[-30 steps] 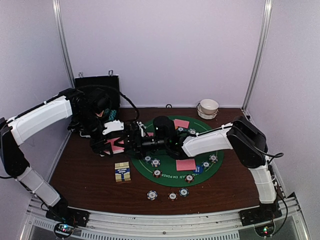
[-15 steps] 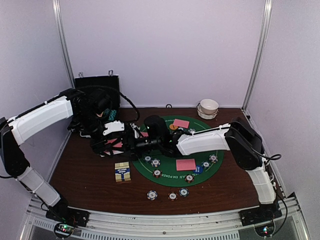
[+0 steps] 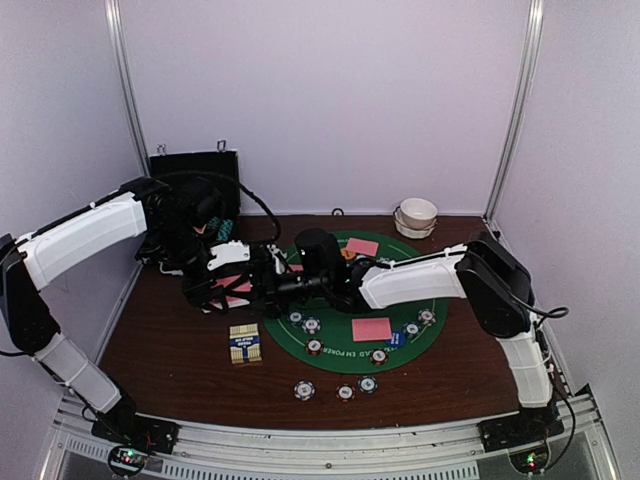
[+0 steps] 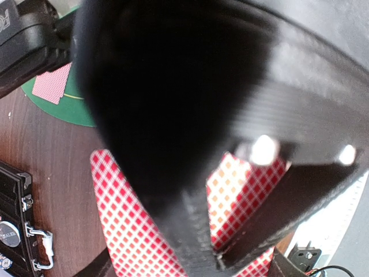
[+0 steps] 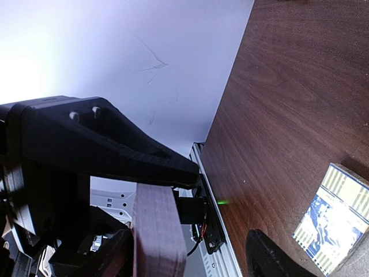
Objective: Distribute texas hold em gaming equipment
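Note:
My left gripper (image 3: 226, 286) is shut on a deck of pink-backed playing cards (image 3: 237, 289), held above the table left of the green mat (image 3: 440, 312). The checked card backs show in the lower part of the left wrist view (image 4: 118, 216). My right gripper (image 3: 263, 285) reaches across to the deck. It is open, with one finger (image 4: 190, 219) lying across the top card. In the right wrist view the deck's edge (image 5: 157, 231) stands between its fingers. Three cards (image 3: 371, 329) lie on the mat with several striped chips (image 3: 312, 324), an orange button (image 3: 347, 254) and a blue button (image 3: 397, 338).
A blue-and-yellow card box (image 3: 245, 343) lies below the grippers, also in the right wrist view (image 5: 337, 216). Three chips (image 3: 345, 392) sit in front of the mat. A white bowl (image 3: 418, 213) stands at the back right, an open black case (image 3: 195, 180) at the back left.
My right arm has barely moved; its fingers were already at the deck. The left gripper has kept the deck nearly still.

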Controlling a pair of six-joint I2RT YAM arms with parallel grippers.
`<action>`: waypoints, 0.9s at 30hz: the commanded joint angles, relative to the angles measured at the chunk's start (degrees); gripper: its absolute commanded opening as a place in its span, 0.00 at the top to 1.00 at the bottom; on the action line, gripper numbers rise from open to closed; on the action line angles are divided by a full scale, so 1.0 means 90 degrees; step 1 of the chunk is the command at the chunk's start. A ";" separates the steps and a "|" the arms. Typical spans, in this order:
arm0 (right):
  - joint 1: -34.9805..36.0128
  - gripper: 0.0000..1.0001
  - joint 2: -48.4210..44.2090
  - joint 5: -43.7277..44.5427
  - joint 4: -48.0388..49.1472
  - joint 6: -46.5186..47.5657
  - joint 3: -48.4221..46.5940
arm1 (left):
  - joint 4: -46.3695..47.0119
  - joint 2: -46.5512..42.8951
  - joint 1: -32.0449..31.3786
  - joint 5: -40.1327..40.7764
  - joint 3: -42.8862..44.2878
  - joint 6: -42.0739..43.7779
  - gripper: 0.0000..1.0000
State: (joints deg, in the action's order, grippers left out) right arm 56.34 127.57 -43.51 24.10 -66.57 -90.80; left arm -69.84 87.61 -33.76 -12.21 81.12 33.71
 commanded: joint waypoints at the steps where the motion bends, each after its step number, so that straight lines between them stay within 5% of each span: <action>1: -0.0213 0.34 -0.0205 0.0209 -0.0396 -0.0151 0.0340 | -0.0080 -0.0105 0.0001 -0.0074 0.0042 0.0023 1.00; 19: -0.0344 0.34 -0.0543 -0.0168 0.0216 -0.0692 0.0450 | -0.0073 -0.0116 0.0001 -0.0055 -0.0010 0.0033 1.00; 27: -0.0392 0.43 -0.0613 -0.0313 -0.0509 -0.0395 0.0079 | -0.0075 -0.0152 0.0001 -0.0032 -0.0046 0.0033 1.00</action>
State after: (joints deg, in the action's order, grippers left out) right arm 53.25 124.29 -45.50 22.92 -71.53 -87.68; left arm -70.41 87.66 -33.85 -12.16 80.99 33.74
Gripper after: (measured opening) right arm 0.588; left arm 0.667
